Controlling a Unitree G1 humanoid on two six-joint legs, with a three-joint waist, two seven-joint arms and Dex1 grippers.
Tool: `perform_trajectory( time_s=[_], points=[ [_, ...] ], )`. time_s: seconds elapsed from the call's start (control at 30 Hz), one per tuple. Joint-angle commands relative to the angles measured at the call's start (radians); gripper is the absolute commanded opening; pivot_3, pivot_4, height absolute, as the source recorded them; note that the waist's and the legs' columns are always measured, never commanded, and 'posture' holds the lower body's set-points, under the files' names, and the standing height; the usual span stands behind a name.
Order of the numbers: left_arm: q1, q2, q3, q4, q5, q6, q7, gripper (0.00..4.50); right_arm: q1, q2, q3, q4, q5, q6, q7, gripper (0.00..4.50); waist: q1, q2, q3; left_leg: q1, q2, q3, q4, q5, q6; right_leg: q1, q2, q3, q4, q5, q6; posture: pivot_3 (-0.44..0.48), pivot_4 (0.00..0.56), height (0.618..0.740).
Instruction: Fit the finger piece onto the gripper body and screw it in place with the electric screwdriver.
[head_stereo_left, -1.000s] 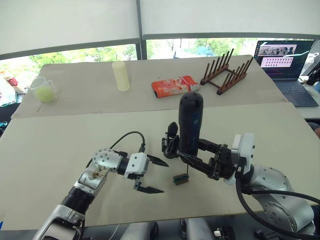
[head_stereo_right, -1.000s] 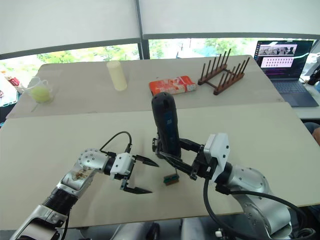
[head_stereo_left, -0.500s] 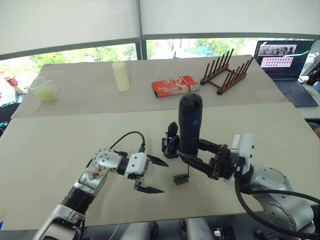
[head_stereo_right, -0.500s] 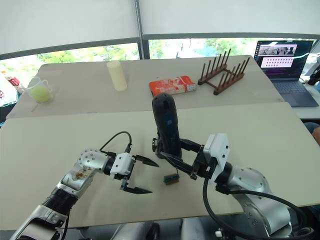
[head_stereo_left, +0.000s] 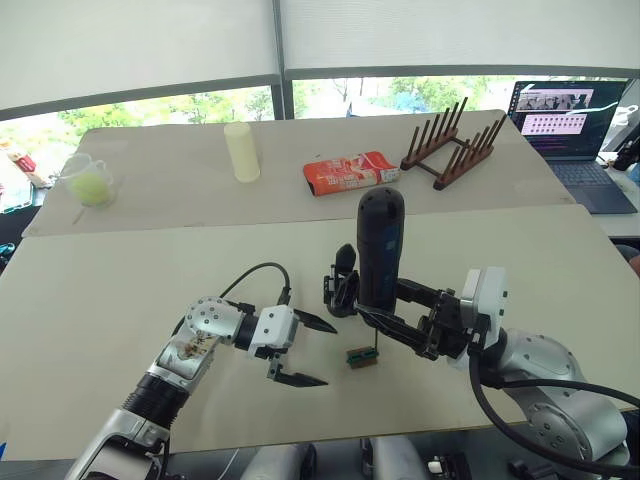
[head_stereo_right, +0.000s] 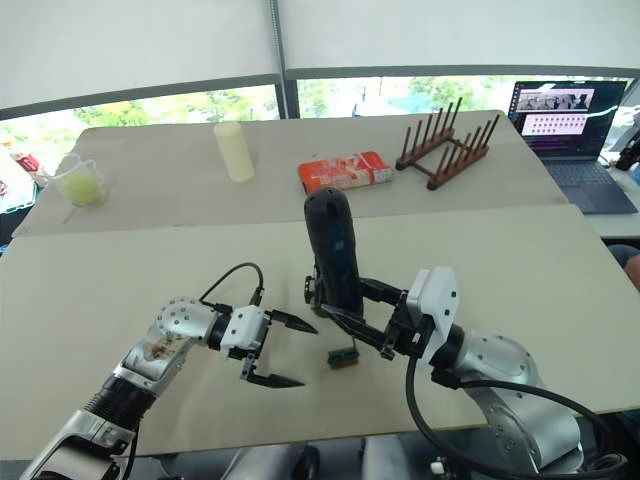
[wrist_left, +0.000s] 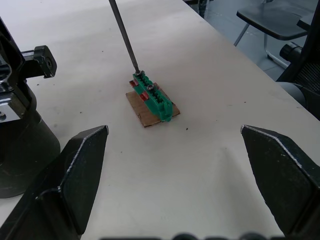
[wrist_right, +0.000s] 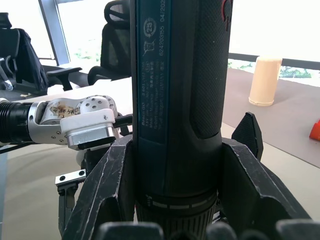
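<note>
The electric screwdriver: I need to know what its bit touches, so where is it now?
The electric screwdriver stands upright in the right gripper at the near table's middle, its bit tip resting on the small green block, just right of the gripper body.

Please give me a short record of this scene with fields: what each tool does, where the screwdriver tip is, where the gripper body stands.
right tool: shut on the electric screwdriver, held upright
left tool: open, holding nothing
screwdriver tip: metal bit touches the end of the small green block
green block: lies on the table, between the two tools
gripper body: stands on the table just behind the screwdriver
finger piece: cannot tell where
</note>
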Motion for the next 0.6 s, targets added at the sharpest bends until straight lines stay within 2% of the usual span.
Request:
perform_trajectory(
  time_s=[0.03, 0.43, 0.6],
  points=[
    [-0.019, 0.004, 0.018, 0.0, 0.002, -0.015, 0.006, 4.5, -0.025, 0.002, -0.032, -0.046, 0.029, -0.021, -0.004, 1.9, 0.0, 0.0, 0.0, 0.0, 0.0, 0.0, 0.0, 0.0, 0.0, 0.0, 0.0, 0.0, 0.0, 0.0, 0.0, 0.0, 0.15, 0.74],
    [0.025, 0.066, 0.073, -0.065, -0.031, 0.029, 0.028, 4.5, -0.072, -0.083, -0.124, -0.115, 0.183, 0.051, -0.026, 1.9, 0.001, 0.0, 0.0, 0.0, 0.0, 0.0, 0.0, 0.0, 0.0, 0.0, 0.0, 0.0, 0.0, 0.0, 0.0, 0.0, 0.15, 0.74],
    [0.043, 0.088, 0.108, -0.091, -0.047, 0.068, 0.041, 4.5, -0.15, -0.134, -0.152, -0.126, 0.284, 0.107, -0.053, 1.9, -0.001, 0.0, 0.0, 0.0, 0.0, 0.0, 0.0, 0.0, 0.0, 0.0, 0.0, 0.0, 0.0, 0.0, 0.0, 0.0, 0.15, 0.74]
  ],
)
